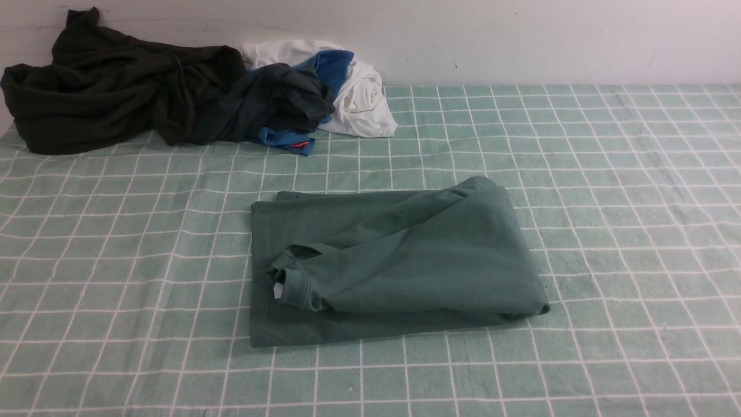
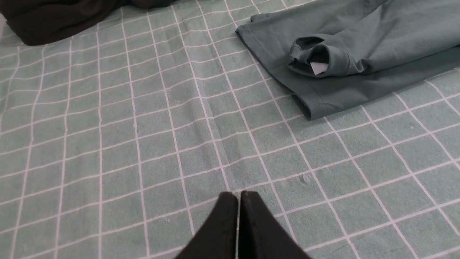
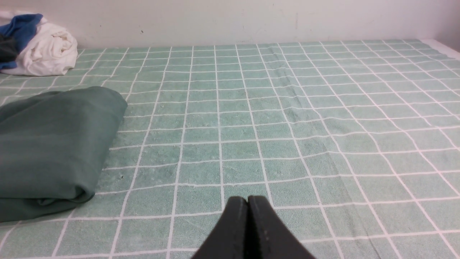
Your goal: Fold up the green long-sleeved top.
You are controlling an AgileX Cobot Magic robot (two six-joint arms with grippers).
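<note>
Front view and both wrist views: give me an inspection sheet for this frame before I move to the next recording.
Surface: checked cloth in light green, slightly rippled.
Job's things: green long-sleeved top lies folded mid-cloth, white label showing at the neck.
Clutter: dark garment and a heap of blue, white and dark grey-green clothes by the wall.
Grippers: left gripper and right gripper both shut, holding nothing, apart from the top.
Cables: nothing seen.
Surroundings: plain white wall.
</note>
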